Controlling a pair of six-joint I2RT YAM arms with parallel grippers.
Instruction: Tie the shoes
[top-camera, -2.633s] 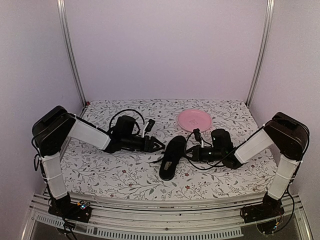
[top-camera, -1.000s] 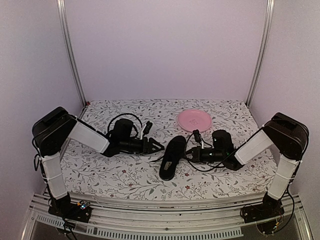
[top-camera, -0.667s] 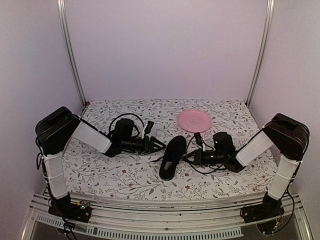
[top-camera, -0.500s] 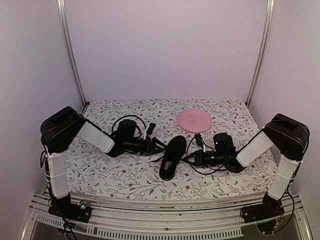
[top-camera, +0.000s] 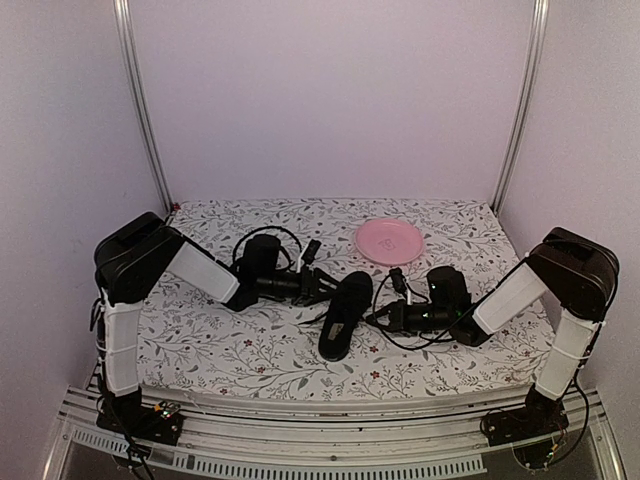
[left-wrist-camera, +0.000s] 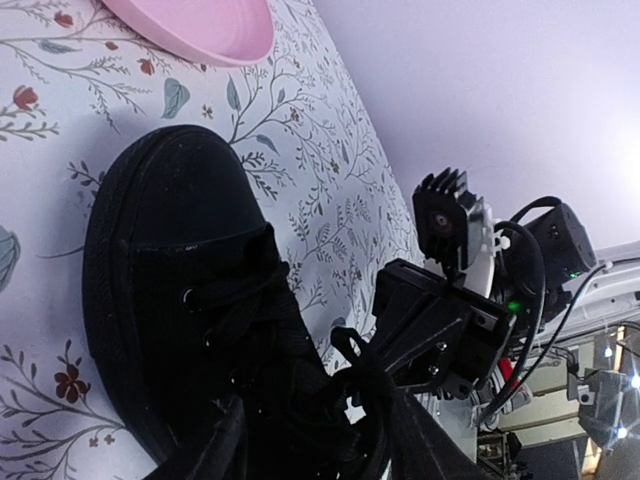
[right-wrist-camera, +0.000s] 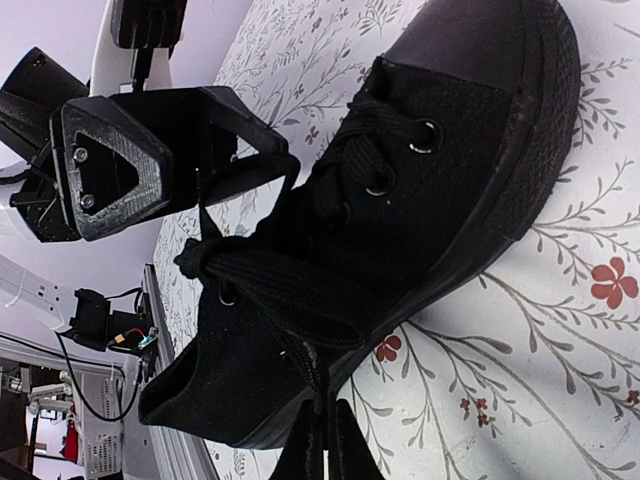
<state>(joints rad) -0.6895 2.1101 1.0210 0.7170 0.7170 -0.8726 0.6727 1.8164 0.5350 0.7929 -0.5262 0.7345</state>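
The black shoe (top-camera: 344, 314) lies mid-table with its toe toward the back. It also shows in the left wrist view (left-wrist-camera: 180, 290) and the right wrist view (right-wrist-camera: 420, 200). My left gripper (top-camera: 326, 287) reaches the shoe's left side at the laces. Its jaws stand apart (left-wrist-camera: 315, 450), with a lace loop (left-wrist-camera: 378, 368) between them. My right gripper (top-camera: 379, 318) is on the shoe's right side, shut (right-wrist-camera: 325, 445) on a thin black lace (right-wrist-camera: 312, 375) pulled out from the knot. Each gripper appears in the other's wrist view: the right gripper (left-wrist-camera: 440, 325) and the left gripper (right-wrist-camera: 140, 150).
A pink plate (top-camera: 389, 240) sits behind the shoe at the back right, and its rim (left-wrist-camera: 215, 45) shows in the left wrist view. Black cables loop over both wrists. The floral cloth (top-camera: 250, 350) covers the table, with white walls on three sides.
My left arm has swung right and brought its gripper up against the shoe's laces, jaws slightly narrower. The right gripper has drifted a little toward the near edge, still holding the lace.
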